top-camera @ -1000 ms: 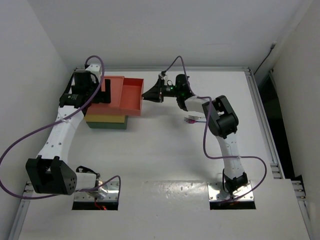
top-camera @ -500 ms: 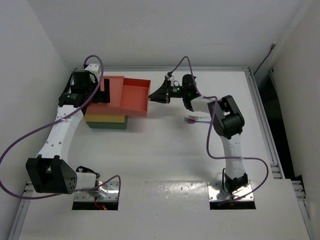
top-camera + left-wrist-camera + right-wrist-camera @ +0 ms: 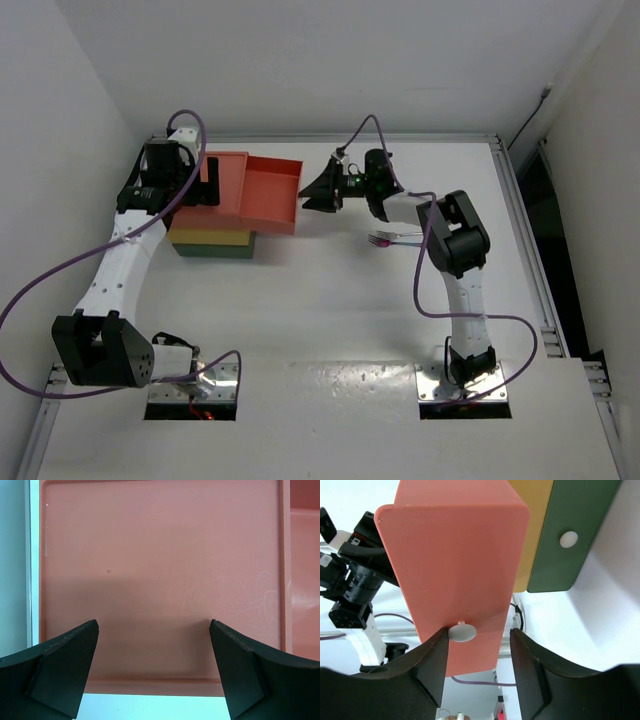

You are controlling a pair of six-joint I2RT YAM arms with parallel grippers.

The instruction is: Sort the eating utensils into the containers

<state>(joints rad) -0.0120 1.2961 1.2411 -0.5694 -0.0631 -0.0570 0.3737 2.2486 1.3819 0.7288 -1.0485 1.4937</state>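
The containers (image 3: 212, 245) stand at the back left as one stacked block. The red-orange top drawer (image 3: 270, 190) is slid out to the right; the yellow (image 3: 535, 530) and dark green (image 3: 570, 510) drawers are pushed in. My right gripper (image 3: 318, 190) sits open at the red drawer's front (image 3: 455, 560). The white knob (image 3: 462, 632) lies between its jaws, against the left finger and apart from the right one. My left gripper (image 3: 154, 625) hangs open over the block's red-orange top (image 3: 160, 570). Of the eating utensils, one purple fork (image 3: 385, 239) and one silver fork lie on the table under the right arm.
White walls close in the table at the back and sides. A purple cable loops from each arm. The green drawer has its own white knob (image 3: 568, 539). The left arm (image 3: 120, 260) reaches along the table's left edge.
The right gripper pulled the red-orange drawer further out to the right, then opened its jaws off the knob. The left arm stayed still.
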